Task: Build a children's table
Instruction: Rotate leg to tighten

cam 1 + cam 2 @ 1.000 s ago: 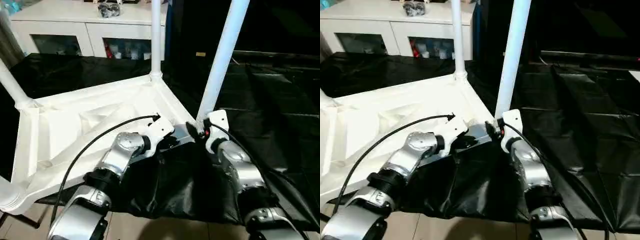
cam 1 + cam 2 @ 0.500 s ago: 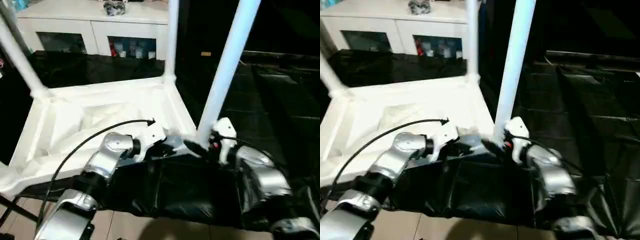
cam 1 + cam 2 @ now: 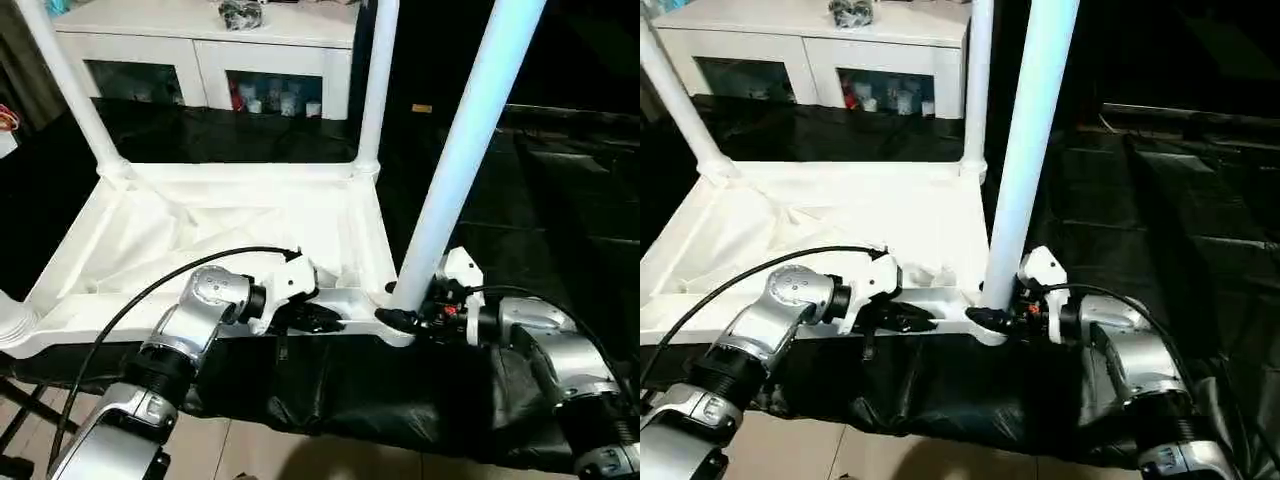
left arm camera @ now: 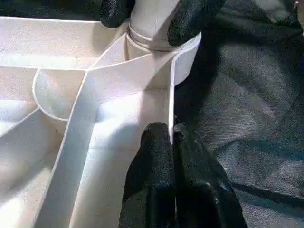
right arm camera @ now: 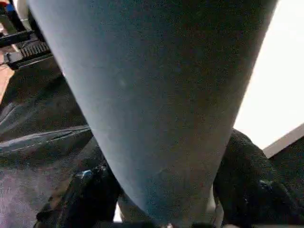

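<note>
The white children's table [image 3: 230, 215] lies upside down on the black-sheeted desk [image 3: 560, 200], legs pointing up, with a white cabinet [image 3: 200, 45] behind it at twelve o'clock. The left gripper [image 4: 172, 142] is pinched tight on the near rim wall, at nine o'clock from the near right leg [image 3: 465, 150]. The right gripper [image 3: 400, 318] clasps that leg's base, one finger [image 4: 192, 19] on each side, and the leg blocks much of the desk beyond.
</note>
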{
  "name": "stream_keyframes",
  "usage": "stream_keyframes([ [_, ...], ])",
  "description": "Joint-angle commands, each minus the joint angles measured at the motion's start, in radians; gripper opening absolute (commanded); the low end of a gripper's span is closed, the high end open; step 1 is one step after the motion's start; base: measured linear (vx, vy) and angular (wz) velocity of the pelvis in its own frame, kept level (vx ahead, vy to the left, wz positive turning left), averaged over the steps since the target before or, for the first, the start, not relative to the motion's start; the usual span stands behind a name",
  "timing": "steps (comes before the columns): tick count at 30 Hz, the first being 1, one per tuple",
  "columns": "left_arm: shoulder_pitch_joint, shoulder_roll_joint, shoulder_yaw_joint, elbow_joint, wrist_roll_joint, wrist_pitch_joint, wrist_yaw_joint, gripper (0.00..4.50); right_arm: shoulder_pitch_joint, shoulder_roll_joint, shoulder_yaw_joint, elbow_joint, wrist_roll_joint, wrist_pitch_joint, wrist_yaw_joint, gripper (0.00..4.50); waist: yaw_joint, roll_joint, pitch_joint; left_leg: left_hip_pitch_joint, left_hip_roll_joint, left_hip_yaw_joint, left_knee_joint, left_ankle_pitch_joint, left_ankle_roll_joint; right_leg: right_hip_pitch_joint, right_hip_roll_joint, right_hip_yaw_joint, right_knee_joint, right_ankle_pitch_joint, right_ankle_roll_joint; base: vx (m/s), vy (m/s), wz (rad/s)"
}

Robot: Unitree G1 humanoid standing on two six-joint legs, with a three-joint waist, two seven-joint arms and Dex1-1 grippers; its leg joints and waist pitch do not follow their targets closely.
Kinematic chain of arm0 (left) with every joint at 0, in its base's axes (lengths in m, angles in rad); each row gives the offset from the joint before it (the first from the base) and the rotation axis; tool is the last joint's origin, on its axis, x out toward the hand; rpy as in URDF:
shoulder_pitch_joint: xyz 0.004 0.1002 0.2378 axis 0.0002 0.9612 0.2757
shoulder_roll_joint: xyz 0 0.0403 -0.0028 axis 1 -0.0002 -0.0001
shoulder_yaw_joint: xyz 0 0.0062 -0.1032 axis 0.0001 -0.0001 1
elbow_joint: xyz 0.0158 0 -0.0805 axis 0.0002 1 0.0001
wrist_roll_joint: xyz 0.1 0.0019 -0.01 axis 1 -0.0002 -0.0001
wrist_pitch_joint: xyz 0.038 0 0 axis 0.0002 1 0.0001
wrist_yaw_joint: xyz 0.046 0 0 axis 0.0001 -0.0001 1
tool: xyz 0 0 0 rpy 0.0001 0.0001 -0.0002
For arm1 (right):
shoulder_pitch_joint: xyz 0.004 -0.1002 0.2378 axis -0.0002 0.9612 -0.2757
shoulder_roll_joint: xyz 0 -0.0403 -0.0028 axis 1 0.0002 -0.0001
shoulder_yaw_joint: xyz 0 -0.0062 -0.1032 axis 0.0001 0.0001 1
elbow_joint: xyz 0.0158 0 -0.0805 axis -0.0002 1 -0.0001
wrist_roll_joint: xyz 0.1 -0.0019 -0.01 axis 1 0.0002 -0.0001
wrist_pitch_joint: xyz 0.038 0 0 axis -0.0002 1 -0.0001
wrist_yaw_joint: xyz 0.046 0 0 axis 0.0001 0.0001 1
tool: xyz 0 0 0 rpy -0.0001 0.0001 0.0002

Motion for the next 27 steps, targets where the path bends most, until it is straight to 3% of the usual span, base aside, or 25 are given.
stream_keyframes([
  [1, -0.003, -0.011, 0.018, -0.014, -0.041, -0.01, 0.019, 0.0, 0.023, 0.015, 0.066, -0.024, 0.02, 0.027, 0.071, 2.34, 0.0, -0.02, -0.046, -0.002, 0.036, -0.007, -0.06, -0.139, 0.086, 0.044, -0.075, 0.055, -0.077, -0.226, -0.18, 0.0, 0.0, 0.0],
  [9, -0.023, -0.045, 0.024, 0.027, -0.008, -0.007, 0.131, 0.0, 0.037, 0.075, 0.044, 0.002, 0.008, 0.039, -0.041, 2.31, -0.001, -0.02, -0.045, -0.002, 0.035, -0.007, -0.061, -0.147, 0.081, 0.043, -0.076, 0.056, -0.081, -0.248, -0.173, 0.0, 0.0, 0.0],
  [13, -0.054, -0.099, 0.029, 0.063, 0.015, 0.011, 0.241, 0.0, 0.016, 0.169, 0.008, 0.081, -0.051, 0.0, -0.272, 2.31, -0.01, -0.019, -0.041, 0.002, 0.033, -0.013, -0.07, -0.2, 0.041, 0.041, -0.079, 0.054, -0.093, -0.369, -0.137, 0.0, 0.0, 0.0],
  [14, -0.059, -0.108, 0.029, 0.067, 0.016, 0.013, 0.255, 0.0, 0.012, 0.182, 0.002, 0.09, -0.055, 0.001, -0.302, 2.3, -0.014, -0.018, -0.039, 0.007, 0.033, -0.012, -0.071, -0.22, 0.029, 0.033, -0.078, 0.056, -0.097, -0.38, -0.134, 0.0, 0.0, 0.0],
  [16, -0.083, -0.156, 0.027, 0.092, 0.031, 0.022, 0.328, 0.0, -0.017, 0.255, -0.019, 0.138, -0.071, -0.002, -0.437, 2.29, -0.022, -0.018, -0.038, 0.004, 0.032, -0.014, -0.074, -0.235, 0.022, 0.036, -0.077, 0.056, -0.098, -0.388, -0.13, 0.0, 0.0, 0.0],
  [17, -0.083, -0.156, 0.027, 0.092, 0.031, 0.022, 0.328, 0.0, -0.017, 0.255, -0.019, 0.138, -0.071, -0.002, -0.437, 2.28, -0.026, -0.019, -0.039, 0.008, 0.031, -0.015, -0.073, -0.246, 0.018, 0.032, -0.077, 0.056, -0.1, -0.394, -0.129, 0.0, 0.0, 0.0],
  [24, -0.139, -0.251, 0.035, 0.161, 0.063, 0.03, 0.501, 0.0, -0.147, 0.413, -0.085, 0.311, -0.098, 0.003, -0.739, 2.27, -0.039, -0.011, -0.046, 0.003, 0.028, -0.012, -0.068, -0.207, 0.022, 0.038, -0.074, 0.06, -0.089, -0.279, -0.162, 0.0, 0.0, 0.0],
  [26, -0.147, -0.264, 0.037, 0.171, 0.065, 0.033, 0.513, 0.0, -0.172, 0.435, -0.081, 0.342, -0.115, -0.016, -0.764, 2.27, -0.04, -0.01, -0.048, 0.002, 0.027, -0.011, -0.067, -0.187, 0.029, 0.041, -0.074, 0.058, -0.085, -0.236, -0.176, 0.0, 0.0, 0.0],
  [27, -0.149, -0.266, 0.037, 0.174, 0.066, 0.033, 0.516, 0.0, -0.178, 0.439, -0.077, 0.351, -0.125, -0.023, -0.771, 2.5, -0.039, -0.011, -0.049, 0.001, 0.028, -0.011, -0.066, -0.179, 0.033, 0.043, -0.075, 0.059, -0.083, -0.221, -0.178, 0.0, 0.0, 0.0],
])
